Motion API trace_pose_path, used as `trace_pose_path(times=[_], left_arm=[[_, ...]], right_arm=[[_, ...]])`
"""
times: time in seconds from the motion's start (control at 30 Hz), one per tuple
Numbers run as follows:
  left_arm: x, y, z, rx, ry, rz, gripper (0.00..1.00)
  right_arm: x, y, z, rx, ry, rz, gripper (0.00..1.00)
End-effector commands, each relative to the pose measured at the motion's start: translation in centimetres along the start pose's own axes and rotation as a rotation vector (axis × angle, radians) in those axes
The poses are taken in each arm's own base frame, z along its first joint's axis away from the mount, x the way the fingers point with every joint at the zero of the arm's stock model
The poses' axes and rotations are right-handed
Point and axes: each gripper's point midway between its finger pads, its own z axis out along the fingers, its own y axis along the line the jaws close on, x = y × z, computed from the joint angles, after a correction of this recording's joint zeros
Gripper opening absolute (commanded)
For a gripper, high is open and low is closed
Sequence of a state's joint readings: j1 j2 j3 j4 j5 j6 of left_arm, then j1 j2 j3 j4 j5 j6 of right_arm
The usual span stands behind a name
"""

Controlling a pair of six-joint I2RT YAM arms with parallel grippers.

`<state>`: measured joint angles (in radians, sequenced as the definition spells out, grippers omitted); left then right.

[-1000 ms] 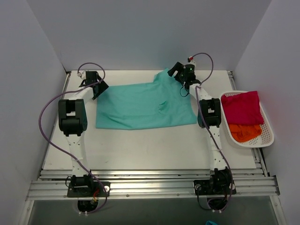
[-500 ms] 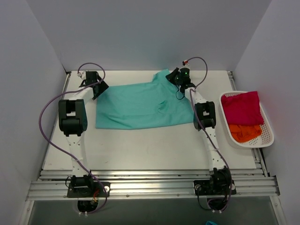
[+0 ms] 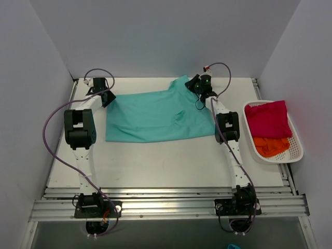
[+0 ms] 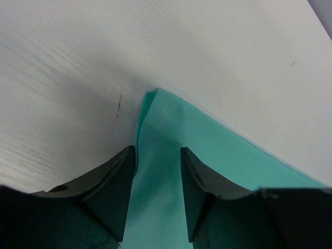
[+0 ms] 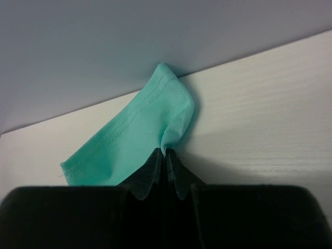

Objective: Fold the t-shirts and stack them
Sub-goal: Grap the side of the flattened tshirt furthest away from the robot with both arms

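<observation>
Quick pass, near to far: both arm bases sit on the rail at the near edge, and the white table runs out in front of them. Mid-table I see the teal t-shirt spread flat, long side running left to right, with a small pucker of wrinkles right of its middle. Off to the right, at the table's right edge, a white mesh basket holds the other two. The orange t-shirt is at its near end and the crimson-pink t-shirt is bunched at its far end. Those two touch each other and are well apart from the teal one. Both arms reach out to the far side of the table. The left gripper is down at the teal shirt's far-left corner. In its wrist view the two dark fingers stand apart, with a strip of teal cloth running up between them. The folded corner tip lies just beyond them on the table, so this one is released and clamps nothing. The right gripper is at the shirt's far-right end, close to the back wall. Its fingers are pressed together with no gap, clenched on a hemmed piece of the teal t-shirt that looks like the sleeve. That piece stands up off the table in a curled flap above the fingertips. From overhead the rest of the shirt lies flat between the two grippers.
</observation>
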<state>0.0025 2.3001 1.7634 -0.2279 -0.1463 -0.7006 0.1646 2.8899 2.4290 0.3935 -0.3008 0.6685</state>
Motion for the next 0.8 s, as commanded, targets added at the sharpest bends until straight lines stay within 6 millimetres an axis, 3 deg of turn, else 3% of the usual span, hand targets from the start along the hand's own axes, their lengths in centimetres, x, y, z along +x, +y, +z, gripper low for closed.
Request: trace_pose_path(times=[0.0, 0.13, 0.4, 0.5, 0.63, 0.77], left_arm=[[-3.1, 0.5, 0.6, -0.007, -0.038, -0.025, 0.48], [-2.7, 0.7, 1.3, -0.026, -0.006, -0.027, 0.36], [-2.5, 1.2, 1.7, -0.065, 0.017, -0.027, 0.34], [-3.2, -0.3, 2.2, -0.005, 0.002, -0.022, 0.41], [-3.5, -1.3, 2.5, 0.049, -0.018, -0.029, 0.65], [-4.1, -2.0, 3.0, 0.06, -0.022, -0.031, 0.68]], right_arm=[[-3.1, -1.6, -1.1, 0.052, -0.029, -0.026, 0.0], [-3.8, -1.4, -1.3, 0.041, -0.04, -0.029, 0.0], [-3.1, -1.6, -1.2, 0.03, -0.024, -0.026, 0.0], [-3.1, -1.7, -1.3, 0.031, -0.023, -0.028, 0.0], [-3.1, -1.7, -1.2, 0.032, -0.023, -0.03, 0.0], [-3.0, -1.8, -1.2, 0.037, -0.023, -0.036, 0.0]])
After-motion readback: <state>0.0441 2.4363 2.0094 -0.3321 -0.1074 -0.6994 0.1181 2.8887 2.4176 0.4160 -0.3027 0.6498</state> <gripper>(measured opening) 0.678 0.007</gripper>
